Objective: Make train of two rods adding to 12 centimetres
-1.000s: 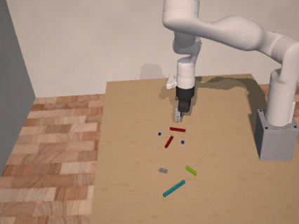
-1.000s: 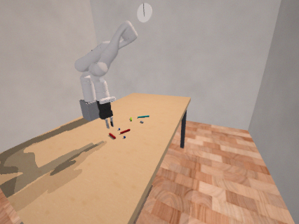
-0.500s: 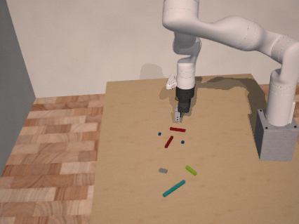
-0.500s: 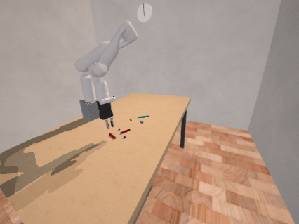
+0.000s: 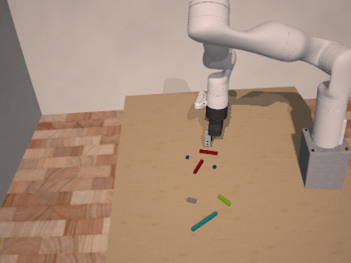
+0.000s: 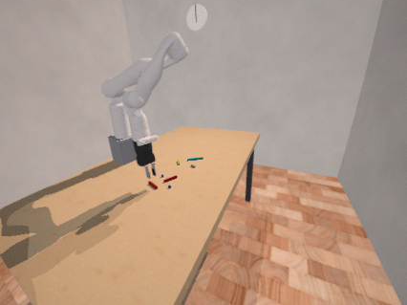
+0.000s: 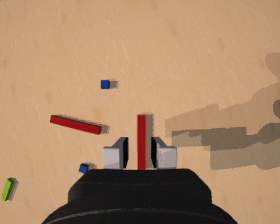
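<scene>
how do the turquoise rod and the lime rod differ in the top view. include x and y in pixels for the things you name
The turquoise rod (image 5: 204,221) (image 6: 195,159) is much longer than the lime rod (image 5: 224,200) (image 6: 178,163) (image 7: 7,189). In the top view, the turquoise rod slants up to the right, while the lime rod slants down to the right. Both lie flat on the table (image 5: 144,166) (image 6: 205,207), apart from each other.
</scene>
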Robot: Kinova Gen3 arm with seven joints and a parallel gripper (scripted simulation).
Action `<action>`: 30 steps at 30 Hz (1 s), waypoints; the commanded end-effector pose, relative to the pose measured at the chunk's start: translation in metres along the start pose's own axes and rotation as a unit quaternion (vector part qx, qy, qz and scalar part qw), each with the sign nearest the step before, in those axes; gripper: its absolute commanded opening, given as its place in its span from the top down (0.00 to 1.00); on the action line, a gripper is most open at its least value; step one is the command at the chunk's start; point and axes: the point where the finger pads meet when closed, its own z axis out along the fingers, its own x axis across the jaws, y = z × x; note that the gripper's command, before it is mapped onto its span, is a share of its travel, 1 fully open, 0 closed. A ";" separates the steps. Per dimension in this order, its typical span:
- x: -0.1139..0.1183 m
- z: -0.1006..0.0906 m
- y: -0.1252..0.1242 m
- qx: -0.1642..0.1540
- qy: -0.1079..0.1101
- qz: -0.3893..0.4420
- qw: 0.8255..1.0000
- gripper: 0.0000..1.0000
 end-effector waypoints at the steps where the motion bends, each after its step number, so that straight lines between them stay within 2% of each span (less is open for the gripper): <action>1: 0.002 0.006 0.002 -0.003 0.002 0.001 1.000 0.46; 19: 0.002 0.027 0.002 -0.003 0.002 0.001 1.000 0.46; 30: 0.002 0.034 0.002 -0.003 0.002 0.001 1.000 0.46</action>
